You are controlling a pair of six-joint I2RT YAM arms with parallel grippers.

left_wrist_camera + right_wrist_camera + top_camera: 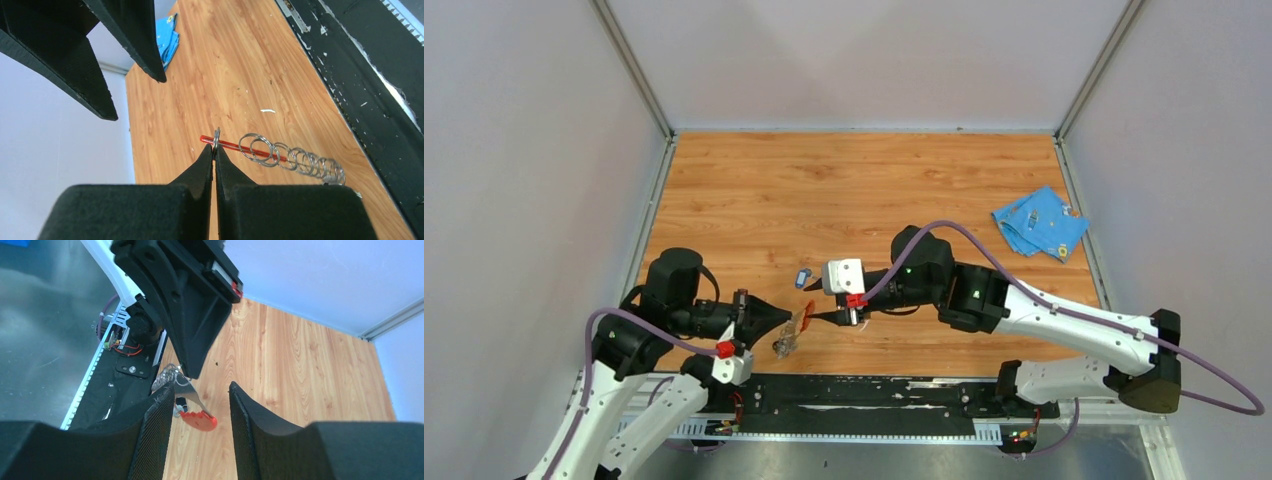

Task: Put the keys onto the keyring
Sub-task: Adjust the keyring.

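Steadiness matters most here: the left gripper (pixel 214 148) is clamped shut on the small metal ring of the keyring (pixel 794 326), holding it well above the table (pixel 874 190) near the middle of its near edge. The right gripper (pixel 201 387) stands apart around the red fob tip, gripping nothing. The blue-headed key (pixel 802 277) lies on the table just beyond; the black-headed key I cannot make out. Best to fetch the blue-headed key by its head, then ease it onto the ring without tugging the ring loose.

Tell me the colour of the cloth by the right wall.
The cloth is blue; top external view.
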